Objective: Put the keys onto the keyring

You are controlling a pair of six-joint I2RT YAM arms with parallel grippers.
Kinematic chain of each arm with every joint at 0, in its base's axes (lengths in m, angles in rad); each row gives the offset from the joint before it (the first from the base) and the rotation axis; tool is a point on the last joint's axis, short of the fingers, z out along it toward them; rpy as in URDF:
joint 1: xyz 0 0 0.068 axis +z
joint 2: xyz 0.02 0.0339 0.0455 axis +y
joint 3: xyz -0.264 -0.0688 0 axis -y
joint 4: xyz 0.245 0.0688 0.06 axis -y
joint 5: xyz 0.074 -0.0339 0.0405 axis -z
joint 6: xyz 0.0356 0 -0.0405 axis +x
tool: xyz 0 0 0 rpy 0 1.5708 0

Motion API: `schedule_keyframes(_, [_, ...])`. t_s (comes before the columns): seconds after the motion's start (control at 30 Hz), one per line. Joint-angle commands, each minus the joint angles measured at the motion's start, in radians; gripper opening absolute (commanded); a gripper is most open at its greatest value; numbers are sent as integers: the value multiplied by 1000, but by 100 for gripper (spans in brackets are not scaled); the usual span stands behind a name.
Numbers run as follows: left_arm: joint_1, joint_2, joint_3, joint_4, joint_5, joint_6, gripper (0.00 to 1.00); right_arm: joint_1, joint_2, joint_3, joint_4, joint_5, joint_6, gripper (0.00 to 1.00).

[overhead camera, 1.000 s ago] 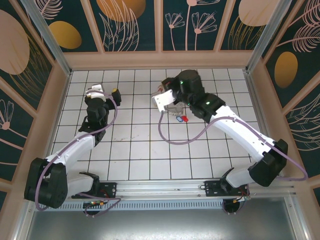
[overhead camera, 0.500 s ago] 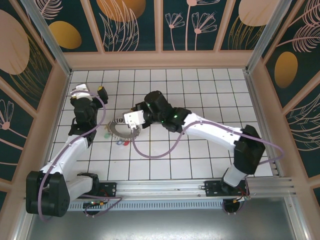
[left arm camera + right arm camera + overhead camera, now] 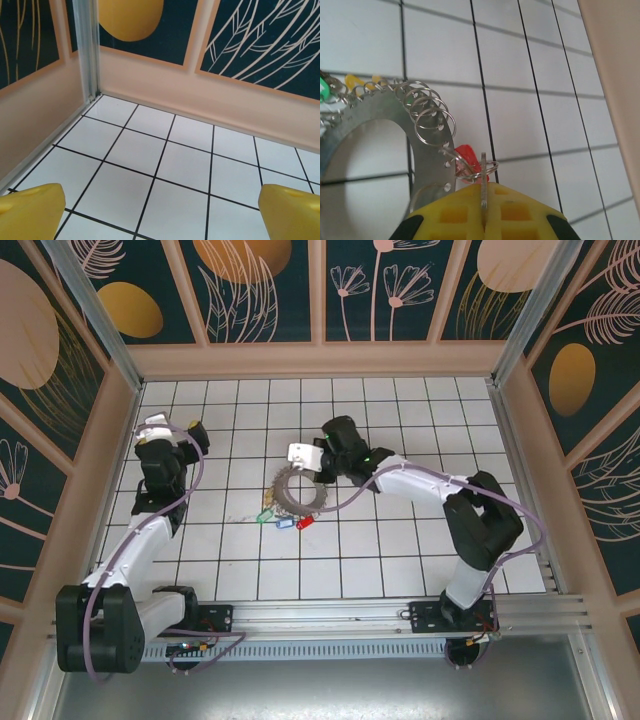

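Right claw (image 3: 483, 187) is closed, its yellow pads pinching a thin metal piece (image 3: 483, 167) that stands on edge at the rim of the keyring (image 3: 427, 150). Could be one of the small loops or a key blade seen edge-on, can't tell which. The keyring is held up off the tiled counter (image 3: 400, 560) by the right claw, mid-counter and slightly left of centre, hole up. From the wrist camera it sits ahead and to the left of the right claw, touching at the rim. Keys (image 3: 283, 522) fan off the ring's near rim toward the arm bases, with green, blue and red tags seen from above. The red tag (image 3: 466, 152) lies just beyond the pinched piece, with a few empty loops (image 3: 427, 117) further round the rim. The pinched piece's flat side runs in line with the slit between the pads, so any threading move likely turns on keeping that line against the nearest rim hole. Left claw (image 3: 160, 212) is wide open, holding nothing, aimed at the back-left corner by the wall and well apart from the ring. The right arm is clearly nearer, and the job looks partly done.
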Motion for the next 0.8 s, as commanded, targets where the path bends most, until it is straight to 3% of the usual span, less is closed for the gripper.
schedule_keyframes(0.0, [5, 17, -9, 30, 61, 4, 98, -70, -1, -15, -8, -62, 3, 0])
schedule_keyframes(0.27, [5, 60, -2, 20, 117, 28, 99, -248, 129, 8, -46, -115, -10, 2])
schedule_keyframes(0.37, [5, 67, -13, 28, 109, 32, 99, -278, 165, 33, -87, -112, -30, 18])
schedule_keyframes(0.43, [6, 67, -18, 31, 97, 19, 99, -293, 164, 45, -123, -119, -47, 23])
schedule_keyframes(0.53, [5, 61, -29, 43, 100, 28, 99, -319, 118, 37, -140, -125, -45, 26])
schedule_keyframes(0.7, [5, 12, -27, 3, -8, 35, 99, -380, -78, -12, -129, -176, 14, 30])
schedule_keyframes(0.77, [5, -52, -58, 38, -34, 51, 99, -409, -197, -62, -63, -230, 97, 46])
